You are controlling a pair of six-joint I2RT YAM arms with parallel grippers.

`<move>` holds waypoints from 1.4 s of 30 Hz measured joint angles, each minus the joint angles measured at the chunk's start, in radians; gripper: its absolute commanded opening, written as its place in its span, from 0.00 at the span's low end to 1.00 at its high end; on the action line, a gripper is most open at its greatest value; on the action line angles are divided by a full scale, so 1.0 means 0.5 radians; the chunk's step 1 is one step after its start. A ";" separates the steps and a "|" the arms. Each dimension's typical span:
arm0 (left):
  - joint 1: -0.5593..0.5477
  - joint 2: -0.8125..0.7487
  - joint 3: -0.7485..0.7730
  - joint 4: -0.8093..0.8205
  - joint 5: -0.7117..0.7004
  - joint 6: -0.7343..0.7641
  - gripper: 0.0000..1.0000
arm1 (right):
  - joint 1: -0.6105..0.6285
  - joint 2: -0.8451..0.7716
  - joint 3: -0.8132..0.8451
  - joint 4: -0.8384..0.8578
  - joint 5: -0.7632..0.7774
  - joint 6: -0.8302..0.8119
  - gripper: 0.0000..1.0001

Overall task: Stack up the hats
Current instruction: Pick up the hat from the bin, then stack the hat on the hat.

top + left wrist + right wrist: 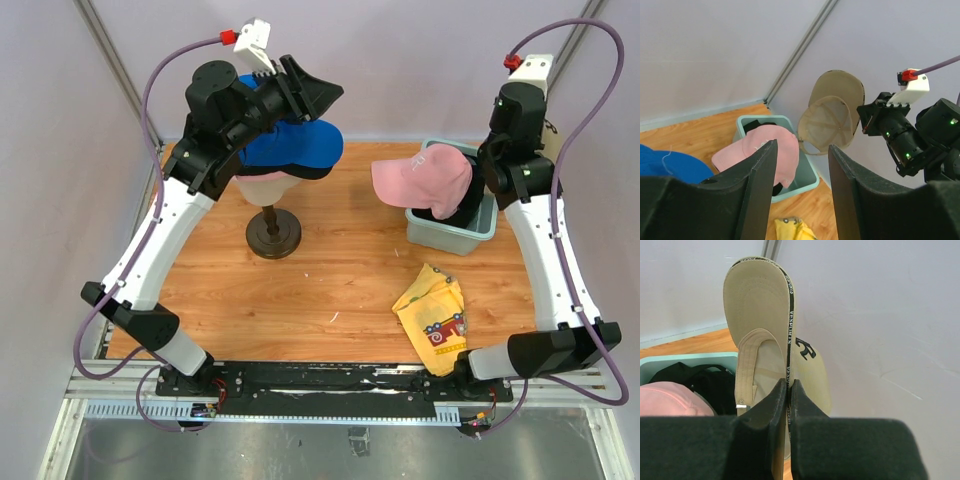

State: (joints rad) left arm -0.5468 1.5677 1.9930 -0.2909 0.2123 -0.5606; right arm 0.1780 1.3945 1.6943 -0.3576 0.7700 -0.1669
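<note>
A bright blue hat sits on the cream mannequin head; it also shows in the left wrist view. My left gripper is open and empty, just above and behind the blue hat. A pink hat lies on top of a black hat in the teal bin. My right gripper is shut on the rim of a tan hat and holds it up by the back wall beyond the bin. The tan hat hangs open side out.
The mannequin's dark round stand is on the wooden table left of centre. A yellow cloth with red print lies near the front right. The teal bin stands at the back right, close to the grey walls.
</note>
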 measured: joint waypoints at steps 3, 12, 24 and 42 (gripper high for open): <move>-0.024 0.025 0.025 0.001 0.007 0.005 0.49 | -0.004 -0.011 -0.003 -0.001 -0.004 0.001 0.01; -0.063 0.151 0.175 -0.009 0.032 -0.001 0.50 | 0.008 -0.235 -0.048 0.018 -0.423 0.020 0.01; -0.063 0.298 0.491 0.092 0.254 -0.213 0.53 | 0.433 -0.539 -0.050 0.137 -0.969 -0.019 0.01; -0.064 0.269 0.179 0.178 0.320 -0.216 0.58 | 0.564 -0.591 0.128 0.143 -1.033 0.091 0.01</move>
State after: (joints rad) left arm -0.5789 1.7020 2.0827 -0.2020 0.3721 -0.6685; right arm 0.4599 1.0992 1.7584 -0.2859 0.2535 -0.1215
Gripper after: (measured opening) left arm 0.572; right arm 0.033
